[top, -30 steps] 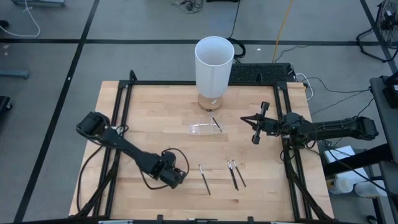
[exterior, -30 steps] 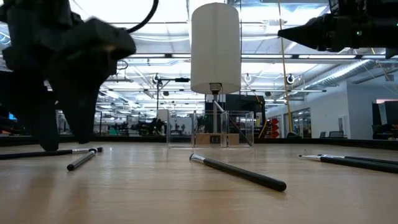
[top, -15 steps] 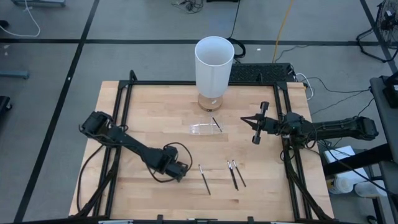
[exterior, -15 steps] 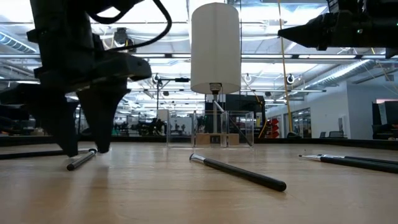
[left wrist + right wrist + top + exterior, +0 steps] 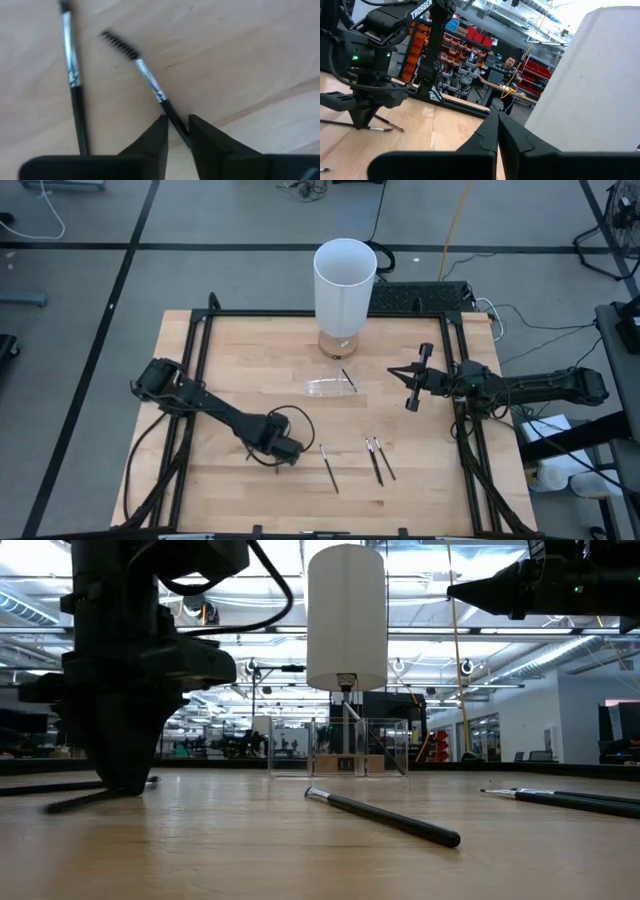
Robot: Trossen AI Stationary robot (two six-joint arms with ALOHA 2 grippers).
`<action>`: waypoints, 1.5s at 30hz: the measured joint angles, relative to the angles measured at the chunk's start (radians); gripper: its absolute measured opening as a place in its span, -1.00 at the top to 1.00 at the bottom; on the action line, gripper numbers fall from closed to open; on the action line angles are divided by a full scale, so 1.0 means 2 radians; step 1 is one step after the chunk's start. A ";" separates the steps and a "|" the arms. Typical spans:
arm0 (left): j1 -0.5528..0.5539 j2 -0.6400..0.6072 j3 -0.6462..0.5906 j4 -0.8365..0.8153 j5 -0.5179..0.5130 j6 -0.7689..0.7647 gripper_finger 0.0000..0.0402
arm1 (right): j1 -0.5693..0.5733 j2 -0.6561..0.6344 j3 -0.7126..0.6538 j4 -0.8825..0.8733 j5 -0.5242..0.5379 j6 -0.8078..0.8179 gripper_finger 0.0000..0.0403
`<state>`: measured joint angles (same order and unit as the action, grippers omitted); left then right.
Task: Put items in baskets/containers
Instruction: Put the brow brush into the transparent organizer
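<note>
Several thin dark sticks lie flat on the wooden table. My left gripper [image 5: 283, 448] points down at the near left and is closing on one stick [image 5: 150, 82] with a bristly tip [image 5: 118, 42]. A second stick [image 5: 73, 80] lies beside it. Others lie near the front edge [image 5: 328, 468] [image 5: 378, 460]. The clear container [image 5: 330, 387] stands mid-table with one stick [image 5: 347, 378] leaning in it. My right gripper [image 5: 408, 388] hangs shut above the table's right side, touching nothing. My left gripper is about to pinch the stick's dark handle [image 5: 176, 121] just behind its silver collar, between the two fingertips [image 5: 161, 131]. The fingers come from above, pointing down, and lie across the stick. The stick rests on the table, its bristly end pointing away from the fingers.
A tall white cylinder [image 5: 345, 280] stands at the far edge behind the container. A black frame [image 5: 200, 350] borders the table. One stick [image 5: 385, 818] lies in the near middle, and two more [image 5: 560, 798] lie to the right. Bare wood lies between the container and the left gripper.
My left gripper has moved toward the table's far edge and sunk to the tabletop. Its wide-open fingers have nearly closed on the stick. That stick now lies at a different angle on the table. My right gripper has kept still.
</note>
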<state>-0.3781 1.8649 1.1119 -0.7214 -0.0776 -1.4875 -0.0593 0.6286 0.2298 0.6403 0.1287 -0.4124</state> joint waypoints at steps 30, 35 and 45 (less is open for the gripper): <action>0.006 0.023 0.040 -0.001 -0.010 0.086 0.91 | 0.000 0.000 0.000 -0.001 0.000 0.000 1.00; 0.008 0.026 0.055 -0.022 -0.021 0.088 0.91 | 0.000 0.000 0.000 -0.001 0.000 0.000 1.00; 0.009 0.025 0.057 -0.027 -0.031 0.092 0.91 | 0.000 0.000 0.000 -0.001 0.000 0.000 1.00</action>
<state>-0.3603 1.9156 1.2263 -0.7761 -0.1395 -1.3033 -0.0593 0.6289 0.2298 0.6384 0.1295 -0.4122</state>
